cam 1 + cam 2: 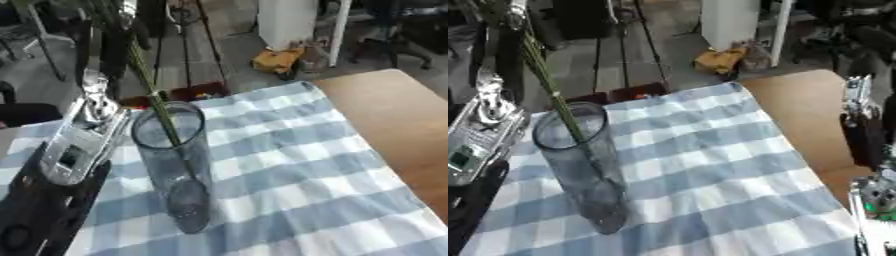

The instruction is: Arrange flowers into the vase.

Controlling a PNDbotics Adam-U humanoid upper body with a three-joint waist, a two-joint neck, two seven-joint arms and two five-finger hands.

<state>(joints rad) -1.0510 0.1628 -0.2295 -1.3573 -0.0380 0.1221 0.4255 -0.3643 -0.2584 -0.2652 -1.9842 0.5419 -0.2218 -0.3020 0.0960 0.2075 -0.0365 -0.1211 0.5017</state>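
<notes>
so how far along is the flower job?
Done: green flower stems already stand inside the clear glass cylinder vase on the blue-and-white checked cloth. In hand: the stems' tops run up past the frame by the left arm; the left hand holds them. Left: no other loose flowers show on the cloth.

My left arm point(74, 145) rises along the left edge, silver forearm over black casing, reaching up toward the top corner; its hand holds the flower stems. My right arm point(866, 145) stands at the right edge, its hand in sight.
</notes>
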